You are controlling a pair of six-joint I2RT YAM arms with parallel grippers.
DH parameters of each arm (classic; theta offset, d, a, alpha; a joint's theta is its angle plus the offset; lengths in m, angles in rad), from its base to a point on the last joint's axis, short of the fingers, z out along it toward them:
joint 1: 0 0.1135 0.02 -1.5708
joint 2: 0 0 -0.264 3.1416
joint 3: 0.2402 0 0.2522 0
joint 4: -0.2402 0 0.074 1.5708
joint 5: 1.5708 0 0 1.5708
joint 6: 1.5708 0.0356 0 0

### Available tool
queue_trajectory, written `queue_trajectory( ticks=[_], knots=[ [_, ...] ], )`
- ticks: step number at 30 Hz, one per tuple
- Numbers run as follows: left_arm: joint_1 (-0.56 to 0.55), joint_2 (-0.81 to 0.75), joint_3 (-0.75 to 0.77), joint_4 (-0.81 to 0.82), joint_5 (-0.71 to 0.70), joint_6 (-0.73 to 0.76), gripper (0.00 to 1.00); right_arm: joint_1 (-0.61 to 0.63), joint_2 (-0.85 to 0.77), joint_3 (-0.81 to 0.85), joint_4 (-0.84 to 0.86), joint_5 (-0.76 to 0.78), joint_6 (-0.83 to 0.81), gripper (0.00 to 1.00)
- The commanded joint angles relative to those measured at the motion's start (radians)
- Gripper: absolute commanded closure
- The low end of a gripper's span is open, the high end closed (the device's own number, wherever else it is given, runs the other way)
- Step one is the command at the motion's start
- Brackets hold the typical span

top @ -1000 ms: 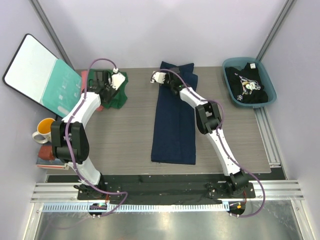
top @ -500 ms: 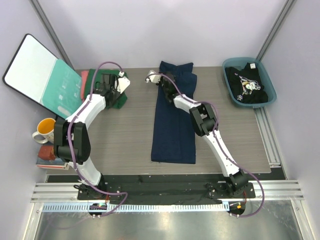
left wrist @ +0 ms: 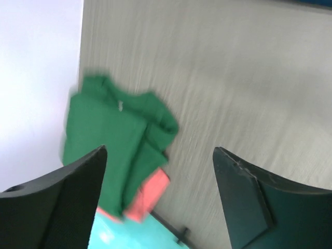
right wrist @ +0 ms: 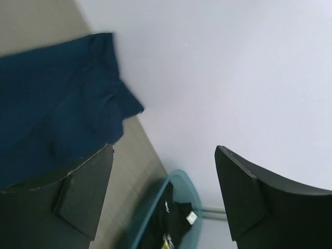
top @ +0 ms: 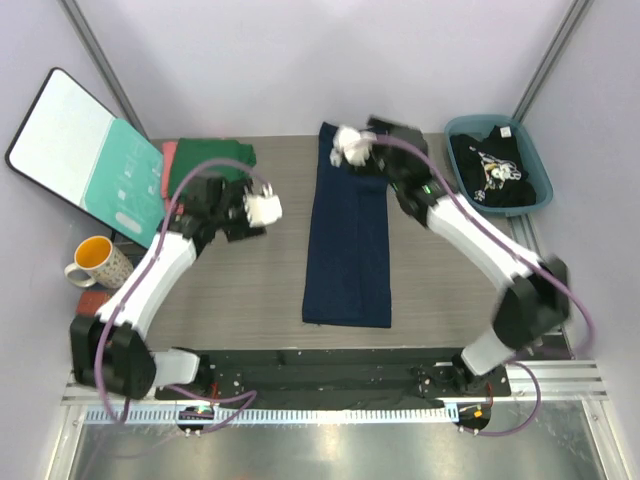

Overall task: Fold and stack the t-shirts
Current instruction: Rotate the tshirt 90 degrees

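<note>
Both arms hang clear of the cloth above the grey surface (top: 250, 290). The left gripper (top: 262, 208) hovers between the far-left pile and the navy blue t-shirt (top: 348, 240), its fingers spread wide with nothing between them. The right gripper (top: 350, 147), equally spread and empty, is over the far end of that shirt.

The navy tee lies mid-surface as a long narrow strip, folded lengthwise and running from the near side to the far edge. At the far left, beside the teal-and-white board (top: 80, 150), the dark green t-shirt (top: 212, 155) rests on the salmon-pink t-shirt (top: 168, 158). The black t-shirt (top: 495, 172) with white print sits in the teal bin (top: 478, 120) at the far right.

The navy strip looks due for its crosswise folds, and that is where trouble could start. Its far end appears bunched, though the right wrist view is too blurred to be sure. A pinch that catches only the upper layer there would peel the lengthwise fold open. Dragging the strip across the surface instead of lifting it could do the same. The green tee seems rumpled, with one edge spilling out. A shirt laid on that uneven top may slide off or settle crooked.
</note>
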Motion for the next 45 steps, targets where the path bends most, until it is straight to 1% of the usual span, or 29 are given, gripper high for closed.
queue_trajectory(
  ticks=[1, 2, 3, 4, 5, 6, 7, 9, 10, 11, 13, 14, 15, 16, 18, 20, 21, 22, 25, 31, 37, 39, 45],
  knots=[
    [-0.062, -0.175, -0.237, -0.050, 0.275, 0.431, 0.14, -0.004, -0.304, -0.422, -0.408, -0.204, -0.250, 0.13],
    [-0.074, -0.238, -0.282, -0.041, 0.286, 0.519, 0.13, -0.009, -0.364, -0.481, -0.467, -0.224, -0.284, 0.10],
    [-0.105, -0.266, -0.362, -0.038, 0.301, 0.564, 0.13, -0.008, -0.475, -0.532, -0.497, -0.253, -0.343, 0.07],
    [-0.116, -0.297, -0.401, -0.027, 0.330, 0.595, 0.11, -0.009, -0.524, -0.613, -0.559, -0.279, -0.367, 0.05],
    [-0.137, -0.345, -0.434, -0.018, 0.350, 0.652, 0.11, -0.009, -0.571, -0.647, -0.587, -0.303, -0.387, 0.03],
    [-0.145, -0.370, -0.486, -0.016, 0.370, 0.675, 0.10, -0.008, -0.619, -0.678, -0.621, -0.358, -0.449, 0.02],
    [-0.154, -0.390, -0.504, -0.015, 0.416, 0.690, 0.09, -0.006, -0.689, -0.729, -0.674, -0.377, -0.480, 0.02],
    [-0.163, -0.427, -0.547, -0.024, 0.470, 0.755, 0.08, 0.006, -0.749, -0.800, -0.698, -0.408, -0.538, 0.01],
    [-0.162, -0.432, -0.556, -0.036, 0.526, 0.796, 0.08, 0.008, -0.794, -0.820, -0.709, -0.416, -0.560, 0.01],
    [-0.162, -0.430, -0.572, -0.064, 0.548, 0.868, 0.08, 0.008, -0.812, -0.839, -0.713, -0.425, -0.574, 0.01],
    [-0.163, -0.414, -0.580, -0.084, 0.612, 0.923, 0.07, 0.011, -0.854, -0.880, -0.750, -0.457, -0.633, 0.01],
    [-0.163, -0.403, -0.581, -0.096, 0.634, 0.950, 0.08, 0.011, -0.868, -0.892, -0.759, -0.477, -0.649, 0.01],
    [-0.163, -0.378, -0.581, -0.129, 0.648, 1.014, 0.07, 0.011, -0.886, -0.924, -0.764, -0.492, -0.676, 0.01],
    [-0.165, -0.366, -0.583, -0.142, 0.660, 1.046, 0.06, 0.009, -0.918, -0.943, -0.770, -0.527, -0.728, 0.01],
    [-0.166, -0.331, -0.604, -0.145, 0.692, 1.121, 0.04, 0.011, -0.950, -1.010, -0.755, -0.557, -0.776, 0.01],
    [-0.182, -0.312, -0.624, -0.145, 0.691, 1.157, 0.04, 0.011, -0.989, -1.061, -0.686, -0.587, -0.796, 0.02],
    [-0.189, -0.305, -0.626, -0.145, 0.683, 1.158, 0.04, 0.011, -0.995, -1.113, -0.651, -0.594, -0.798, 0.02],
    [-0.205, -0.289, -0.629, -0.145, 0.679, 1.158, 0.04, 0.011, -1.000, -1.133, -0.594, -0.601, -0.801, 0.02],
    [-0.225, -0.262, -0.636, -0.147, 0.648, 1.175, 0.05, 0.012, -0.980, -1.172, -0.525, -0.639, -0.804, 0.04],
    [-0.238, -0.182, -0.624, -0.119, 0.614, 1.197, 0.07, 0.020, -0.905, -1.163, -0.509, -0.689, -0.809, 0.07],
    [-0.258, -0.073, -0.595, -0.033, 0.594, 1.171, 0.10, 0.032, -0.869, -1.155, -0.521, -0.710, -0.821, 0.08],
    [-0.260, -0.038, -0.586, 0.019, 0.591, 1.136, 0.11, 0.037, -0.849, -1.137, -0.529, -0.713, -0.830, 0.08],
    [-0.263, 0.050, -0.520, 0.042, 0.590, 1.111, 0.16, 0.051, -0.748, -1.086, -0.552, -0.722, -0.853, 0.11]
  ],
)
